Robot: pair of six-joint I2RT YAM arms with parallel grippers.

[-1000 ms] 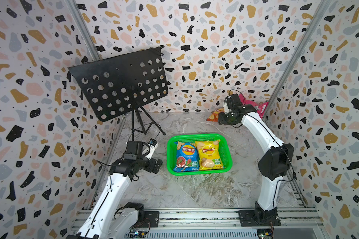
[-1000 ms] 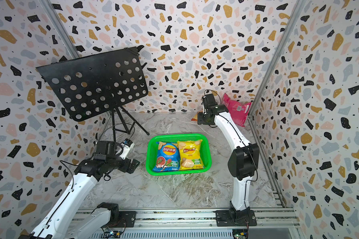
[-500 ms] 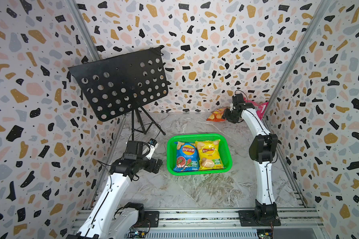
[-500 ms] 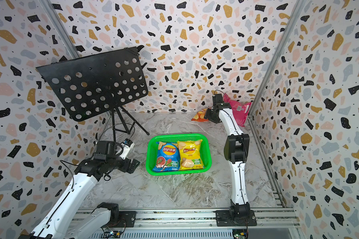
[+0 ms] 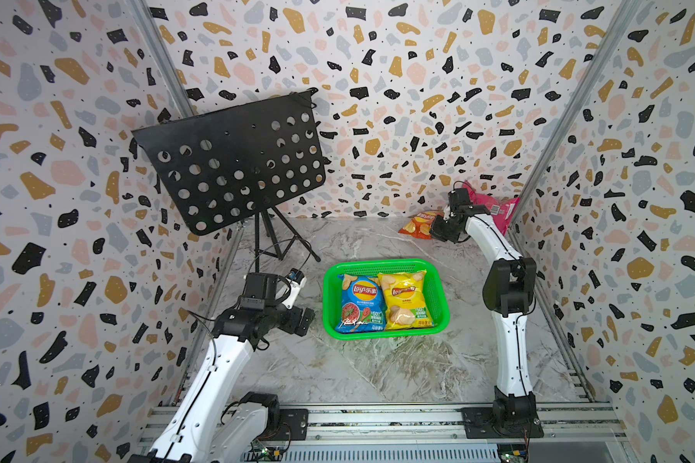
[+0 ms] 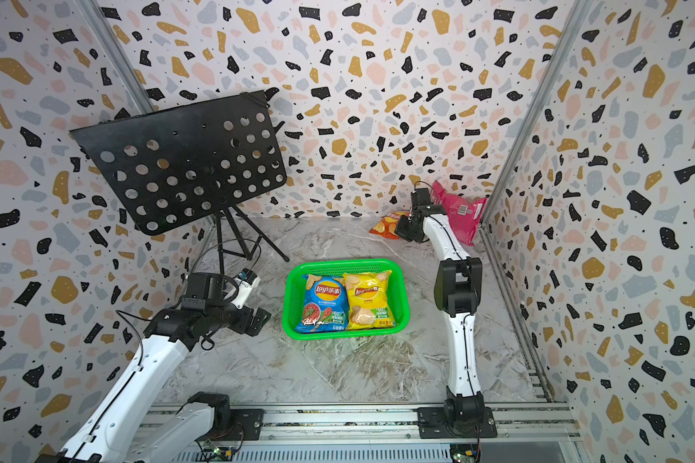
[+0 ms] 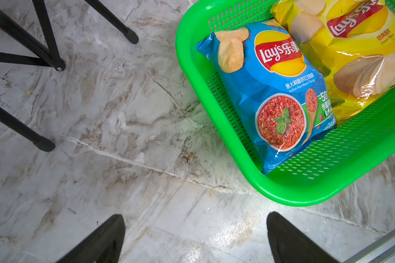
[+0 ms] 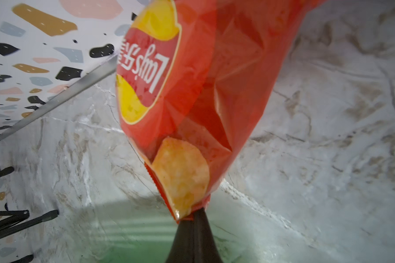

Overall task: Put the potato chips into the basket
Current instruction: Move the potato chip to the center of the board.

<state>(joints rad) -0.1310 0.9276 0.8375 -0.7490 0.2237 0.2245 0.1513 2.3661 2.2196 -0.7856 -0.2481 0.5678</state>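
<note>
The green basket sits mid-floor in both top views, with a blue bag and a yellow bag of potato chips lying side by side in it. At the back right, my right gripper is shut on a corner of the orange-red bag. The right wrist view shows that bag pinched at its lower corner by the closed gripper. A magenta bag leans in the back right corner behind the arm. My left gripper hovers open left of the basket, fingers wide, holding nothing.
A black perforated music stand on a tripod stands at the back left, its feet close to my left gripper. Patterned walls enclose three sides. A metal rail runs along the front.
The right arm stretched toward the back wall and its gripper went from part open to shut on the orange-red bag's corner. The left arm stayed still.
</note>
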